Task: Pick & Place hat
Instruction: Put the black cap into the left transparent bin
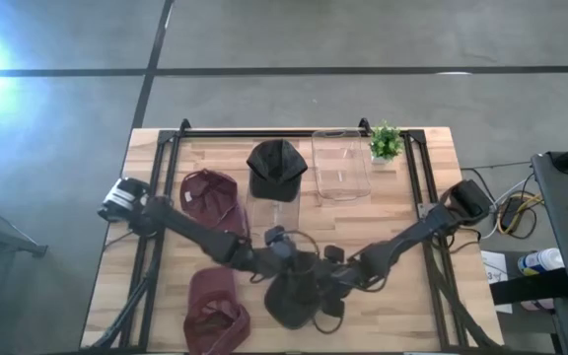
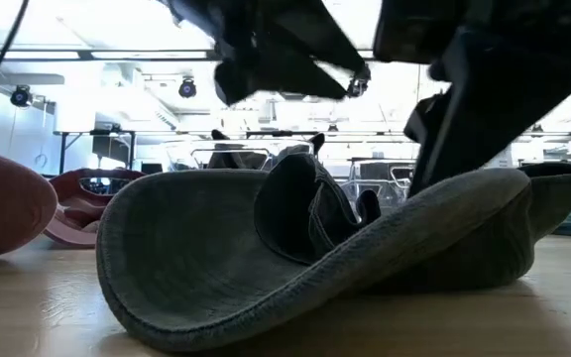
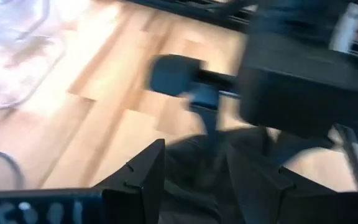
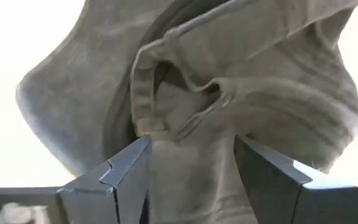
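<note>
Denim-grey fabric made up the hat point(image 2: 295, 268), a faded cap lying upside down on the wooden table point(image 1: 402, 217), its brim curling up on both sides and a strap and seamed band showing in the hollow crown. It sat directly under both grippers at the near edge of the table, between them. The right gripper point(image 4: 191, 168) had its two fingers spread wide on either side of the cap's back band, the cloth lying between them; whether the pads pressed it I cannot tell. The left gripper point(image 3: 197, 180) stood just beside it, jaws likewise wide, with nothing between its fingers point(image 3: 145, 180). Beyond the grippers lay a black cap point(image 1: 276, 166), two maroon caps point(image 1: 210, 194) and a clear container point(image 1: 341, 163).
</note>
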Robot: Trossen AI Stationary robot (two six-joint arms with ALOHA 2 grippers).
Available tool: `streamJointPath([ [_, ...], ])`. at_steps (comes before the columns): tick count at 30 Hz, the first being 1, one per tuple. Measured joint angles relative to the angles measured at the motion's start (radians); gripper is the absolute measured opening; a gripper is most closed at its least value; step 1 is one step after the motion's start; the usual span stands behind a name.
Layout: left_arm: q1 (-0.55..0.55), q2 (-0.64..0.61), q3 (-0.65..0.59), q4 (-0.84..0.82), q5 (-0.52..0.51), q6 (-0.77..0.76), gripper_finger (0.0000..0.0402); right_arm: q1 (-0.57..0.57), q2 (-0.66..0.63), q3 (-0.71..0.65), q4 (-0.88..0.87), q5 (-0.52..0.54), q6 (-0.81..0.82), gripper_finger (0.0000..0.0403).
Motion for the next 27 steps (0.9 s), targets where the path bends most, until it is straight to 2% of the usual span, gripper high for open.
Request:
streamJointPath([
  [4, 0.037, 0.020, 0.004, 0.011, 0.034, -0.016, 0.0167, 0.038, -0.002, -0.017, 0.000, 0.030, 0.038, 0.0224],
  [9, 0.033, 0.052, 0.003, -0.019, 0.093, -0.040, 0.0167, 0.050, -0.001, -0.061, 0.006, 0.059, 0.125, 0.0224],
  [19, -0.012, 0.059, 0.001, -0.330, 0.082, -0.085, 0.0167, 0.073, -0.015, -0.137, 0.013, 0.054, 0.178, 0.0224],
  [27, -0.056, 0.059, 0.000, -0.348, 0.072, -0.138, 0.0167, 0.077, -0.033, -0.145, -0.022, 0.041, 0.176, 0.0224],
])
